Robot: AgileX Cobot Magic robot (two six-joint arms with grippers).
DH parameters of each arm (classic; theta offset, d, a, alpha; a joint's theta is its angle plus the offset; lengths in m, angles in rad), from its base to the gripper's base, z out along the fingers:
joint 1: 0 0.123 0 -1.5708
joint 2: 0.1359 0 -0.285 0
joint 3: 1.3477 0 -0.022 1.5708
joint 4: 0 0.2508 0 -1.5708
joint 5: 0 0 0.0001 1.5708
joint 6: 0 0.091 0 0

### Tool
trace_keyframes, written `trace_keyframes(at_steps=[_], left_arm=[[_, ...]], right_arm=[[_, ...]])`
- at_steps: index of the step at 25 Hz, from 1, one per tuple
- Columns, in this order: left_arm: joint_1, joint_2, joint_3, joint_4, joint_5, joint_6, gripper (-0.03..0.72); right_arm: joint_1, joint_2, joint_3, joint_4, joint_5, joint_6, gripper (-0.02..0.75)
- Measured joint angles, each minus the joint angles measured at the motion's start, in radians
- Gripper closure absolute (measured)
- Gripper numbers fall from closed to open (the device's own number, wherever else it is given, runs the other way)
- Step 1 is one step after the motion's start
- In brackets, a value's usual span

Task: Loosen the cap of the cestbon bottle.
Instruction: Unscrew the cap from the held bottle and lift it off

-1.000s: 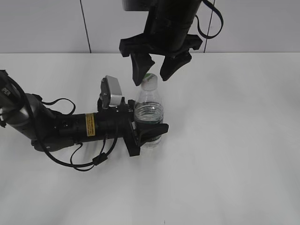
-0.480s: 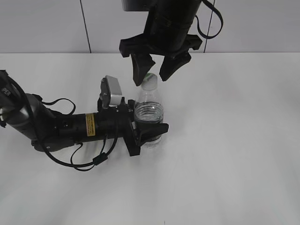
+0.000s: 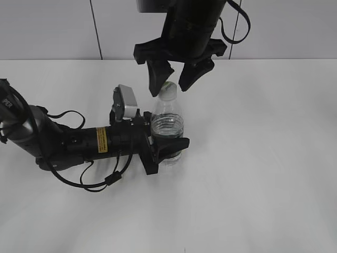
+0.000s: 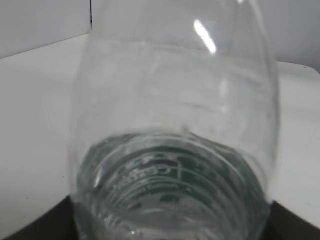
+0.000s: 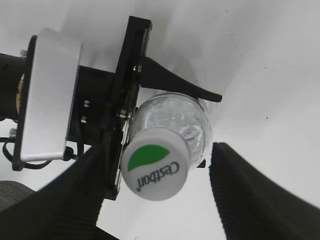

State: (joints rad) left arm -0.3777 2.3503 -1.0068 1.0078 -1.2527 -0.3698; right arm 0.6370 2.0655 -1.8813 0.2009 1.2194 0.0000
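1. My right gripper (image 3: 175,78) hangs from above with its jaws spread wide; nothing is held. In the right wrist view its two ribbed fingers (image 5: 250,195) stand well clear on either side of the cap (image 5: 155,169).
2. The cap, white with a green patch and "Cestbon" lettering, sits between those fingers, nearer the left one in the wrist picture, touching neither as far as I can see. From the exterior camera the cap (image 3: 167,90) is between the fingertips.
3. My left gripper (image 3: 167,149) lies low along the table and is clamped around the lower body of the cestbon bottle (image 3: 167,126), which stands upright.
4. The left wrist camera is filled by the bottle's clear wall (image 4: 175,125), with green label print showing through near the bottom.
5. The table (image 3: 263,184) is plain white. Behind it runs a pale wall (image 3: 47,29) with a dark vertical seam.
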Motion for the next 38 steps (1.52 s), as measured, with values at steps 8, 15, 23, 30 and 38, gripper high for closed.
trace_keyframes(at_steps=[8,15,23,30,38], left_arm=[[0.0,0.0,0.0,0.0,0.0,0.002,0.28],[0.0,0.0,0.0,0.001,0.0,0.002,0.28],[0.0,0.0,0.0,0.001,0.0,0.003,0.28],[0.0,0.0,0.0,0.002,0.001,0.003,0.28],[0.0,0.0,0.0,0.002,0.002,0.003,0.28]], right_arm=[[0.0,0.0,0.0,0.02,0.0,-0.01,0.246],[0.0,0.0,0.0,0.02,0.0,-0.018,0.272],[0.0,0.0,0.003,0.017,0.0,-0.026,0.321],[0.0,0.0,0.003,0.005,0.0,-0.031,0.437],[0.0,0.0,0.003,0.004,0.001,-0.074,0.437]])
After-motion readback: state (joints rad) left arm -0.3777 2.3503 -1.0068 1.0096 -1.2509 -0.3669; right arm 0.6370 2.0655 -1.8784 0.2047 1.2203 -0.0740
